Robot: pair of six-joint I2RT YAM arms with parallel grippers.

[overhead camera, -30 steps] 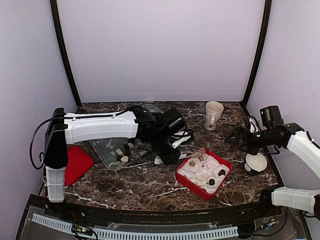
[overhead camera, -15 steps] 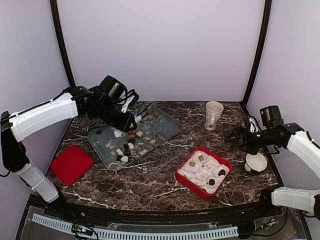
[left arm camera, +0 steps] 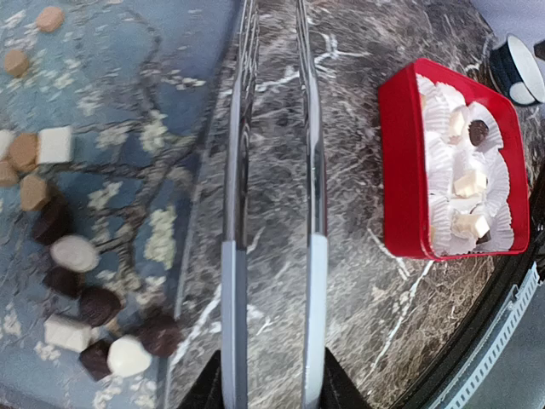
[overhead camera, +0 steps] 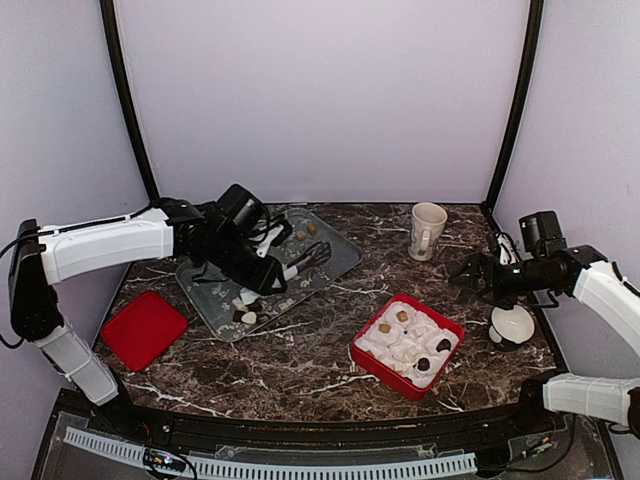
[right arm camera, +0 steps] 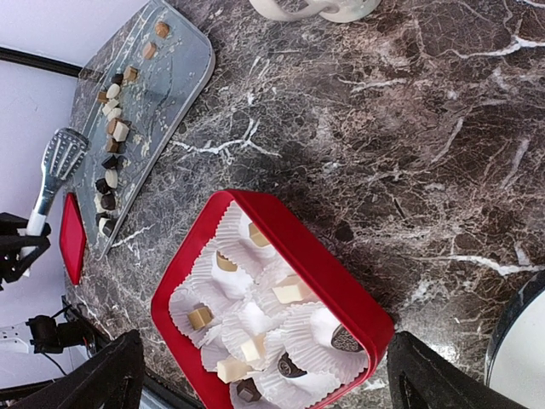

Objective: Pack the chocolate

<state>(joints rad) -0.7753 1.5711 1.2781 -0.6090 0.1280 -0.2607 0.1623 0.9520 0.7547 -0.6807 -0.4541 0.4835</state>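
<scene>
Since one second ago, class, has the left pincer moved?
Yes. The left pincer, holding tongs, went leftward, away from the red box, to above the tray.

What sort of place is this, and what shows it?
Probably a robot test booth: plain walls enclose a marbled table, two robot arms reach over it, chocolates lie on a tray.

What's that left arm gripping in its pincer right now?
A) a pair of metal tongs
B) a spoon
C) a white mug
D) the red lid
A: the left pincer is closed on metal tongs, whose two long shiny blades reach out along the edge of the tray with nothing caught between them.
</scene>
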